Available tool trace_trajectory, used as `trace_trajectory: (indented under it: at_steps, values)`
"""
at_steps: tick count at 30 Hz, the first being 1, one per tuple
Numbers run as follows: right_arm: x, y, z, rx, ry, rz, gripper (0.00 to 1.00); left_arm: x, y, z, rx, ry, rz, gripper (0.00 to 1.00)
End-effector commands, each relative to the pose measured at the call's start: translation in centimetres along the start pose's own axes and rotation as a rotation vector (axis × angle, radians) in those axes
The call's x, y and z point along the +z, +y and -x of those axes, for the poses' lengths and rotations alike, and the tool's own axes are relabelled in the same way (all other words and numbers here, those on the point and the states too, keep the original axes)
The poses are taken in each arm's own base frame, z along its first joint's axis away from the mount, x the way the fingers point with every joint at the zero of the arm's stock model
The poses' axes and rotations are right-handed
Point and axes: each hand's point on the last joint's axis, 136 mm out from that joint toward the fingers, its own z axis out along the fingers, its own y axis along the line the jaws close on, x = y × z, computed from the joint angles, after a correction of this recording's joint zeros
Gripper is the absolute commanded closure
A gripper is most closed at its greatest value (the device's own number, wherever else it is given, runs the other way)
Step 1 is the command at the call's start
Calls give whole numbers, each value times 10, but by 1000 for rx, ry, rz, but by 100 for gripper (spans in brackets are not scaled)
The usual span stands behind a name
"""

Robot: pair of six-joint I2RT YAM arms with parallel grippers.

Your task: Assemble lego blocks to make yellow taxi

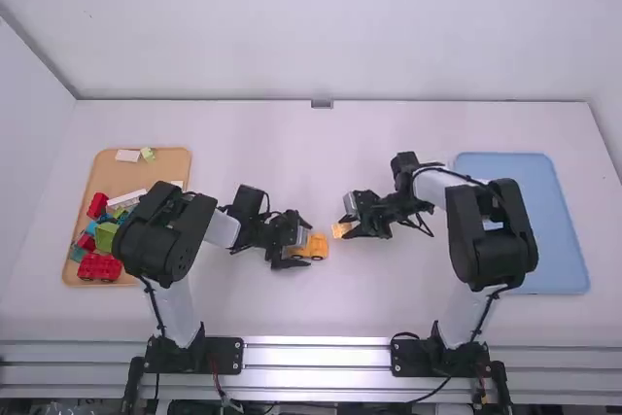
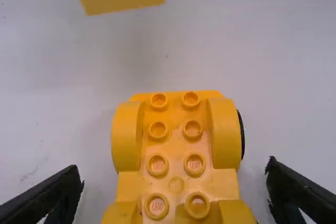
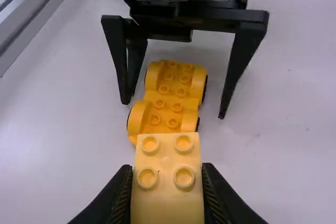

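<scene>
My left gripper [image 1: 295, 243] is around the yellow wheeled base [image 1: 311, 246] on the table, left of the middle. In the left wrist view the left gripper [image 2: 173, 195] stands open, with the studded wheeled base [image 2: 176, 156] between its fingers, touching neither. My right gripper [image 1: 352, 218] is a little to the right, shut on a light-orange block [image 1: 342, 229]. In the right wrist view that four-studded block [image 3: 167, 177] fills the gap of the right gripper [image 3: 167, 182]. The block's lower part is hidden there.
At the far left an orange tray [image 1: 146, 174] holds red, green, blue and white blocks. A blue tray [image 1: 569, 240] lies at the far right, partly behind the right arm. The white table [image 1: 292, 153] stretches beyond both arms.
</scene>
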Motion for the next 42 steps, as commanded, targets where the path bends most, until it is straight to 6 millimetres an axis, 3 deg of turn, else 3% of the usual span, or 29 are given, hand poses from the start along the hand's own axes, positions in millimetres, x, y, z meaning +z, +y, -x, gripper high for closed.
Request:
trace_trajectory:
  at_steps: [1, 5, 8, 11, 18, 25, 28, 42]
  values:
    - [-12, -6, 23, -18, -22, -44, 85, 2, -6, -1, -14, -13, -20, 21]
    - [-19, -7, 35, -38, -22, -67, 87, 2, -5, -2, -12, -3, -12, 36]
    - [-23, 0, 47, -68, -6, -70, 89, 3, -5, -1, -5, -8, -12, 40]
    - [-11, 4, 45, -74, -10, -68, 90, 2, 0, 0, 12, -11, 4, 41]
    - [18, -14, 28, 57, -8, -169, 90, 3, 20, 2, -31, 5, 78, 41]
    - [35, -8, 18, 22, 61, -151, 95, 7, 19, 9, -53, -6, 34, 46]
    - [44, -14, 7, 60, 46, -149, 96, 17, 19, 7, -50, -5, 16, 45]
    - [38, -19, -7, 103, 72, -153, 98, 22, 25, 6, -75, -14, 23, 42]
